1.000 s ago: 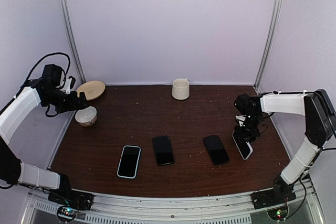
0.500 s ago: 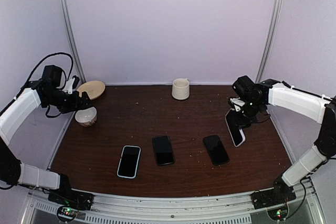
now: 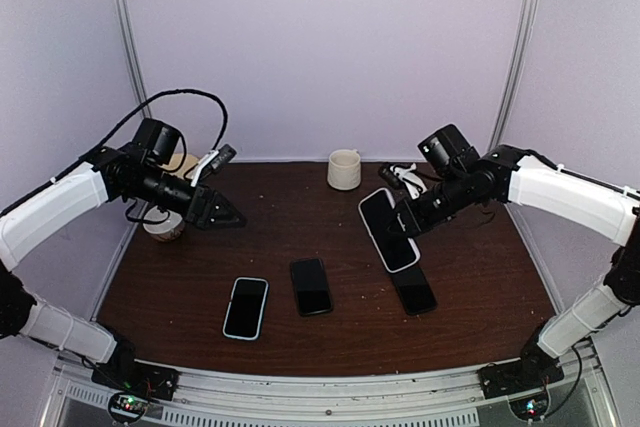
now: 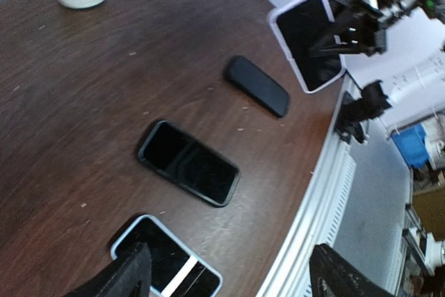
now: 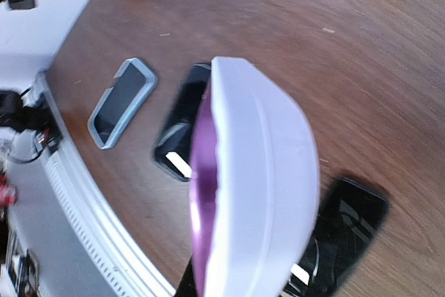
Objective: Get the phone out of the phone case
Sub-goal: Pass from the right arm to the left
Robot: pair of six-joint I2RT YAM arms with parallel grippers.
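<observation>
Right fingers (image 3: 410,215) clamped on the cased phone (image 3: 389,230), up in the air above the desk (image 3: 290,207), left fingers (image 3: 222,213) apart over the left side, open room between, three more phones (image 3: 311,286) near the front edge.

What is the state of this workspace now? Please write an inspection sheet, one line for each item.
Surface: dark wooden table, no spills seen.
Job's things: cased phone, pale case, held tilted above the table; phone not yet out.
Clutter: pale-rimmed phone, black phone, second black phone, all lying flat; cup at the back; bowl at the left edge.
Fingers: right fingers shut on the cased phone; left fingers open, holding nothing.
Cables: black cable looping above the left arm.
Surroundings: pale walls, metal posts in the back corners.
</observation>
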